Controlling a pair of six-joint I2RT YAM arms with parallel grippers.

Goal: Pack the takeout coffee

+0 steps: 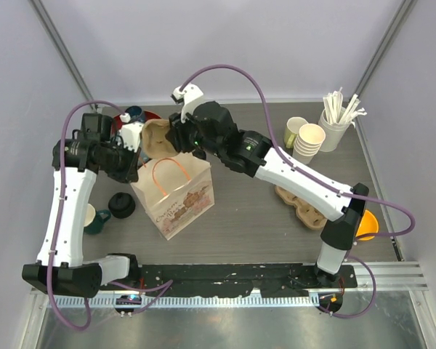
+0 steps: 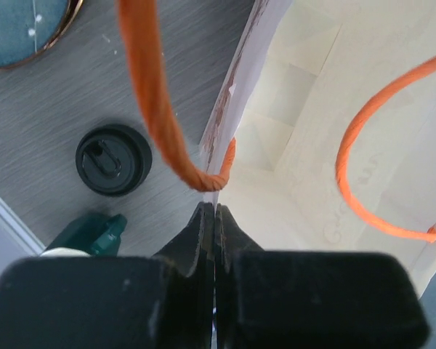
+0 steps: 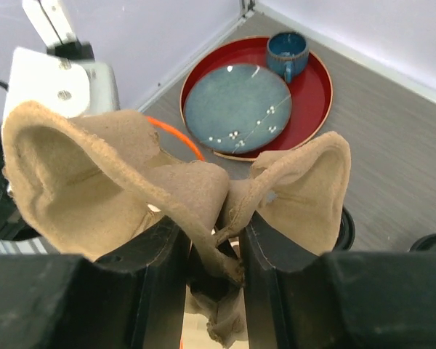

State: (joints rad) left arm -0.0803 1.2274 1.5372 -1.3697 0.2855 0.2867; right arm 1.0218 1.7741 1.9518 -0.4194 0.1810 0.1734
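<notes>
left claw (image 2: 214, 218) pinched shut on bag (image 1: 176, 190) rim | right claw (image 3: 216, 247) clamps carrier (image 3: 94, 189) above bag's far rim | lidded cup (image 1: 121, 205) on counter (image 1: 254, 218) just beside bag, left-arm side, apart | cup upright, axis vertical, lid up | left arm nearer, likely reaches it first | second cup not made out

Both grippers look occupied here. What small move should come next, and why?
Probably the right gripper should ease the pulp cup carrier forward and down into the paper bag. The left gripper is pinched shut on the bag's rim, the bag's mouth shows open, and the carrier hangs at the far edge of that opening, not yet inside.
</notes>
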